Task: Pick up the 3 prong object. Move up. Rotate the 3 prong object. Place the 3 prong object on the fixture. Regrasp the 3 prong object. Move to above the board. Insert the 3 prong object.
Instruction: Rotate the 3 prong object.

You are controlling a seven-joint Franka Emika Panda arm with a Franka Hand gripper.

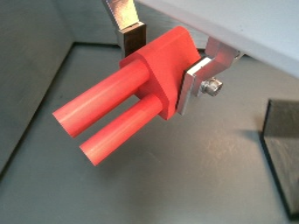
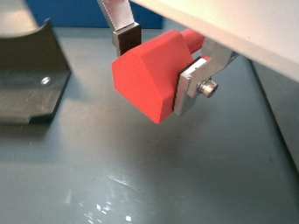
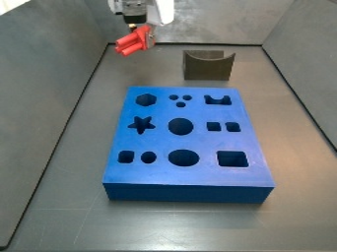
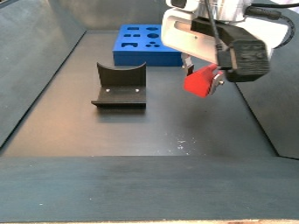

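Observation:
The 3 prong object (image 1: 122, 105) is a bright red-orange piece with round prongs jutting from a wedge-shaped base (image 2: 149, 79). My gripper (image 1: 163, 66) is shut on that base, one silver finger (image 2: 126, 37) on each side. In both side views the piece (image 3: 133, 42) (image 4: 204, 81) hangs in the air under the gripper (image 3: 138, 28), clear of the floor. The fixture (image 3: 207, 65) (image 4: 119, 86) stands on the floor apart from it, and shows at the edge of both wrist views (image 2: 30, 79) (image 1: 281, 131). The blue board (image 3: 184, 138) (image 4: 146, 44) with its shaped cutouts lies beyond the fixture.
Grey walls (image 3: 79, 89) ring the dark floor (image 4: 140, 140) on all sides. The arm's white body (image 4: 222, 31) hangs over the right-hand part of the floor in a side view.

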